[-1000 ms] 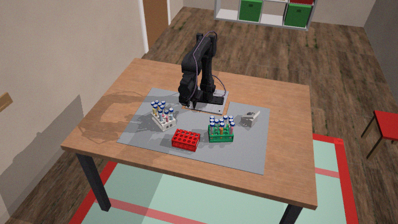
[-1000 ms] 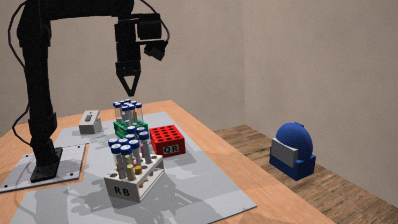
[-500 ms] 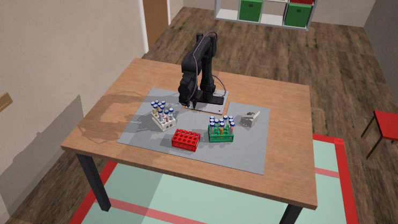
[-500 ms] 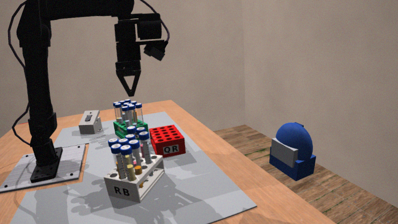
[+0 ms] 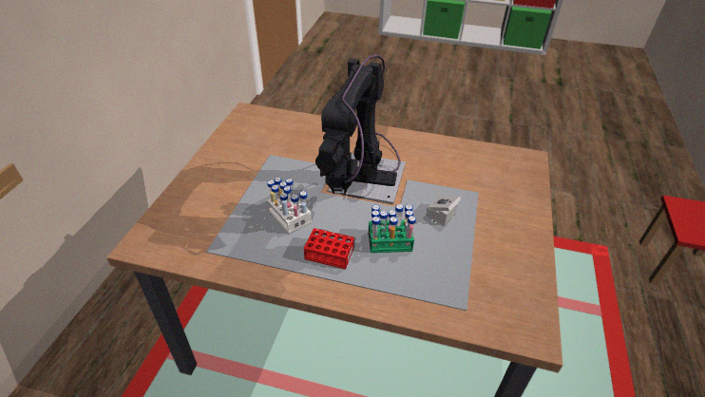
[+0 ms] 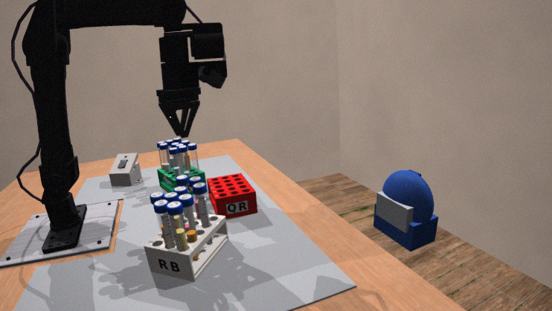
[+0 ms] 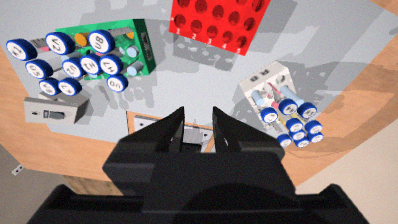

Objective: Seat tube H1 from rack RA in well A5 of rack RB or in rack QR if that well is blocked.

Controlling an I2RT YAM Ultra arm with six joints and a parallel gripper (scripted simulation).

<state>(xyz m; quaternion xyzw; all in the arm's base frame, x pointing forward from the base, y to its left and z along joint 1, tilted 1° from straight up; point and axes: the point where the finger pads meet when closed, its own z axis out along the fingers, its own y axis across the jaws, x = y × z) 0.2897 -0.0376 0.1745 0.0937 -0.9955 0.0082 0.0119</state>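
And there was H1 [image 7: 90, 65], its blue cap's letters hard to make out but seeming to read so, standing among the other capped tubes in RA [image 5: 390, 246] [image 6: 164, 185] [image 7: 150, 61], still to be moved! Its exact well could not be told from these angles. Up above, the gripper [image 5: 339, 189] [image 6: 182, 135] [image 7: 198, 111] hung pointing down, its fingers parted by a modest gap, released, with only air between them. It was well apart from H1, on the base's side of the racks and between RA and RB [image 5: 296, 224] [image 6: 169, 263] [image 7: 267, 74]. RB carried its own crowd of blue-capped tubes and sat at an angle, on the other side of QR [image 5: 328, 254] [image 6: 234, 196] [image 7: 224, 24] from RA. QR, bright red, showed its open wells. Out past RA stood the pale button box [image 5: 440, 213] [image 6: 125, 173] [image 7: 55, 109], its top sloping; its lamp's state could not be made out. All of them rested on the grey mat [image 5: 419, 280] [image 6: 277, 247] [image 7: 190, 80], spread across the wooden tabletop [image 5: 518, 221] [image 6: 328, 228] [image 7: 30, 145].
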